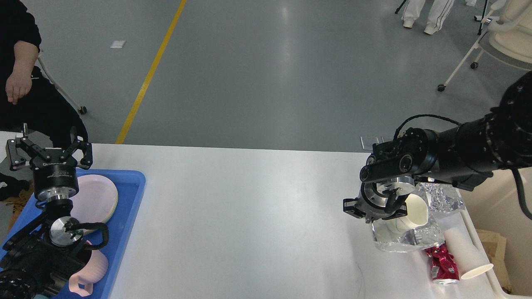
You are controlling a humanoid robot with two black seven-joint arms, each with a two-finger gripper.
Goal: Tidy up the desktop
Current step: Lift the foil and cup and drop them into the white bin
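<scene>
Above the surface (pixel 249 216) at right, my right tool (pixel 376 211) grips a clear bag (pixel 405 238) holding a cup (pixel 417 209), lifted clear. My left tool (pixel 50 151) is spread wide over the tray (pixel 129 207).

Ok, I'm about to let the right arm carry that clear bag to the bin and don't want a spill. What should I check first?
1. Right claw grips the clear plastic bag: ok, its fingers are closed and the bag hangs from them.
2. White cup secure: not ok, it sits tilted at the bag's top and might drop out.
3. Way to the cream bin: cannot tell, crumpled foil lies between.
4. Left claw out of the way: ok, open above the blue tray.
5. Desktop tidy: not ok, a crushed red can and a paper cup lie on it.
</scene>
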